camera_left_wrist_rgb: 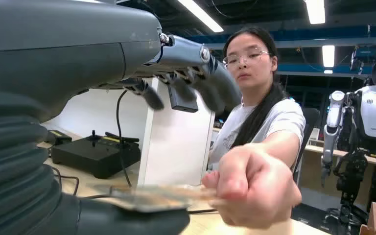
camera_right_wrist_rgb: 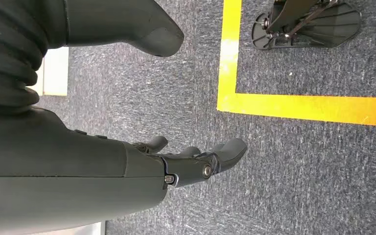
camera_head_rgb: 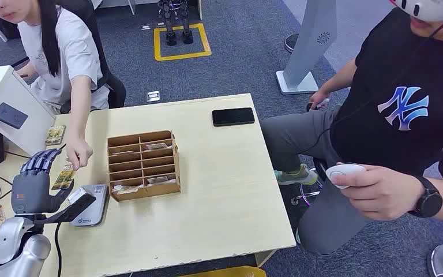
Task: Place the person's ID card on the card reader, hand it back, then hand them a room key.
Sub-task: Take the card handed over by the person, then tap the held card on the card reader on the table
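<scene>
ID card (camera_head_rgb: 63,179): thin, flat, glossy rectangle with yellowish print, long axis running near to far. Held above the pale wooden bench (camera_head_rgb: 219,190), just left of the grey card reader (camera_head_rgb: 89,212). Near end rests on the thumb of the left hand (camera_head_rgb: 33,184), fingers spread above; far end pinched by a person's hand (camera_head_rgb: 79,154). Right hand (camera_right_wrist_rgb: 196,159): hanging over grey carpet, fingers apart, holding nothing.

Even, bright light falls on my worktop (camera_head_rgb: 219,190) with soft shadows. In my left wrist view, ceiling lamps (camera_left_wrist_rgb: 203,14) glare and the person's fist (camera_left_wrist_rgb: 252,188) is blurred.
</scene>
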`<move>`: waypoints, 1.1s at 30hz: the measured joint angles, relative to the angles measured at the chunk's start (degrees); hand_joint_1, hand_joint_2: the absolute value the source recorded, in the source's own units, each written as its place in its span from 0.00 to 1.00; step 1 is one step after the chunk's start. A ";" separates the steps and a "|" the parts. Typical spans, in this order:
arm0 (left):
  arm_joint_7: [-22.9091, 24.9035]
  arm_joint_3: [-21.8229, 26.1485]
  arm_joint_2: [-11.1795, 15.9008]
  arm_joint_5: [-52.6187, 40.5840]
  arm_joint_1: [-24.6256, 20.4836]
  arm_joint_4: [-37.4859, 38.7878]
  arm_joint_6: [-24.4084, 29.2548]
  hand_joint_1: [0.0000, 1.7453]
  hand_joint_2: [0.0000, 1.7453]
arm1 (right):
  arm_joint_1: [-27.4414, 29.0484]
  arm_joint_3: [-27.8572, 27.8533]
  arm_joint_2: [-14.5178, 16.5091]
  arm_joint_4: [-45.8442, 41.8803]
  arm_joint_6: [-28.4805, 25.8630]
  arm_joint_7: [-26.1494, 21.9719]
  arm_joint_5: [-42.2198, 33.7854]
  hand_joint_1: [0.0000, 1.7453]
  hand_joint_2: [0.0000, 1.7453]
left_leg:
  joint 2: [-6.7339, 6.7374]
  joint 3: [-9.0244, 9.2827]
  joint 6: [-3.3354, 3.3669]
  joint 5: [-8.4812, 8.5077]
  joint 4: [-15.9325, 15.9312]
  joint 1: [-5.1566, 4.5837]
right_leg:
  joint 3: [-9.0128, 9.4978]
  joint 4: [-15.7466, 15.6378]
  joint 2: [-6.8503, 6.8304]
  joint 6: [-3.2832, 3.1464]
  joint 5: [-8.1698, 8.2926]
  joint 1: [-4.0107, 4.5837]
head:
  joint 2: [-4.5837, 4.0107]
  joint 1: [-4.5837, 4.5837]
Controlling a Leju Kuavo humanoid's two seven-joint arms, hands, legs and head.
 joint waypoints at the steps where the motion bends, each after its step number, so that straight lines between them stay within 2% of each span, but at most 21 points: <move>1: -0.23 0.01 0.00 0.13 0.00 0.05 0.01 0.98 1.00 | 0.00 0.00 0.00 0.00 0.01 0.02 0.00 0.00 1.00 | 0.00 0.00 0.00 0.00 0.00 0.00 | 0.00 0.00 0.00 0.00 0.00 0.00 | 0.00 0.01; 13: -1.79 1.01 -0.05 2.76 -0.10 0.41 -0.65 1.00 1.00 | -0.01 0.00 0.00 0.00 0.08 -0.04 0.19 0.00 1.00 | 0.01 0.00 0.00 0.00 0.00 0.00 | 0.00 0.00 0.01 0.00 0.00 0.00 | 0.00 0.01; 18: -6.75 1.53 -0.37 8.44 0.71 -0.52 -3.49 1.00 1.00 | -0.01 0.00 0.00 0.00 0.09 -0.20 0.81 0.00 1.00 | 0.00 -0.01 0.00 0.00 0.00 0.00 | 0.00 0.00 0.00 0.00 0.00 0.00 | 0.00 0.01; 21: -8.82 2.12 -1.17 15.01 1.61 -2.44 -9.28 1.00 1.00 | 0.00 -0.02 0.00 0.00 0.14 -0.33 0.99 0.00 1.00 | -0.01 -0.01 0.00 0.00 0.00 -0.01 | 0.00 -0.01 -0.01 0.00 0.00 0.00 | 0.00 0.01; 24: -7.43 2.60 -2.05 22.35 1.76 -3.81 -20.80 1.00 1.00 | -0.01 -0.12 0.00 0.00 0.10 -0.50 0.80 0.00 1.00 | -0.03 -0.01 0.00 0.00 0.00 -0.02 | 0.01 -0.01 -0.04 0.01 0.00 0.00 | 0.00 0.02; 26: -6.76 2.61 -2.25 24.98 1.76 -4.14 -26.13 1.00 1.00 | 0.01 -0.19 0.00 0.00 0.08 -0.66 0.76 0.00 1.00 | -0.01 -0.01 0.00 0.00 0.00 -0.01 | 0.00 -0.01 -0.01 0.01 0.00 0.00 | 0.00 0.02; 33: -6.72 2.60 -1.60 28.77 1.82 -4.43 -33.39 1.00 1.00 | 0.05 -0.54 0.00 0.00 0.15 -0.75 0.77 0.00 1.00 | 0.00 -0.01 0.00 0.00 0.00 0.00 | 0.00 -0.01 -0.01 0.00 0.00 0.00 | 0.00 0.01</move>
